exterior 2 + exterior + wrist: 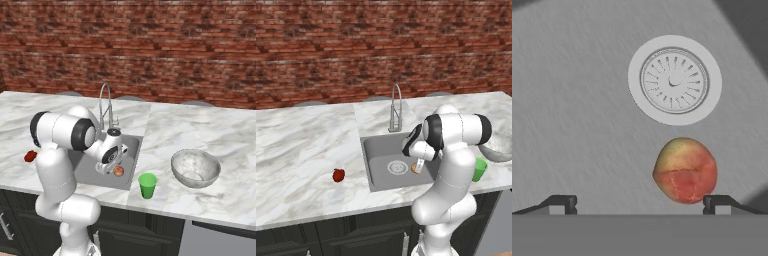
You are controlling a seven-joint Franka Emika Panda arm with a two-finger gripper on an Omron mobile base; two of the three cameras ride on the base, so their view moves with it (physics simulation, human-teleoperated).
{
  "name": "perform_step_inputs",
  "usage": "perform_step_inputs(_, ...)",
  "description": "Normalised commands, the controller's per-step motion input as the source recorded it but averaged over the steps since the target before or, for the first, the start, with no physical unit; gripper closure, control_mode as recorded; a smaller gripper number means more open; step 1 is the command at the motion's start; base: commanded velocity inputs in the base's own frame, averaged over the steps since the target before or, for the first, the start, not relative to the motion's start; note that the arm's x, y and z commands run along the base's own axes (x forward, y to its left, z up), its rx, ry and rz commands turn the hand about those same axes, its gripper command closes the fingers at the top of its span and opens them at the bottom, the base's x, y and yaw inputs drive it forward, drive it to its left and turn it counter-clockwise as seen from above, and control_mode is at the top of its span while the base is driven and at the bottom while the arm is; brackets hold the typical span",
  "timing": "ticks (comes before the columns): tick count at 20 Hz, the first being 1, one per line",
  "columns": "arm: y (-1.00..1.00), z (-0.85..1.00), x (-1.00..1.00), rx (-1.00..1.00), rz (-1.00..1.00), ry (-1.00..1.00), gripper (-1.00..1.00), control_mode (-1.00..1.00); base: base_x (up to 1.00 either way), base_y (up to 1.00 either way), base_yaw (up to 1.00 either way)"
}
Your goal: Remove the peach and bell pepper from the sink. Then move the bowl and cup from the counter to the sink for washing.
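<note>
The peach lies on the floor of the sink, just below the round drain. My gripper hangs open above it, and the peach sits close to one fingertip, off the middle of the gap. From the base, the gripper reaches down into the sink by the peach. The dark red bell pepper rests on the counter left of the sink. The green cup and the silvery bowl stand on the counter to the right.
A tall arched chrome faucet rises behind the sink. A brick wall backs the counter. The cup stands near the counter's front edge, close to the sink's right rim.
</note>
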Motion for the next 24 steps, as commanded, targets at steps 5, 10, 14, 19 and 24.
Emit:
perform_step_inputs(5,0.00,-0.07,0.12,-0.03,0.00,0.00,-1.00,-1.00,0.00,0.00,0.00)
perform_step_inputs(10,0.00,-0.09,0.15,-0.02,0.00,0.00,-1.00,-1.00,0.00,0.00,0.00)
perform_step_inputs(14,0.00,-0.09,0.19,-0.02,0.00,0.00,-1.00,-1.00,0.00,0.00,0.00)
perform_step_inputs(19,0.00,-0.13,0.10,-0.01,0.00,0.00,-1.00,-1.00,0.00,0.00,0.00)
perform_step_inputs(24,-0.05,-0.14,0.00,-0.03,0.00,0.00,-1.00,-1.00,0.00,0.00,0.00)
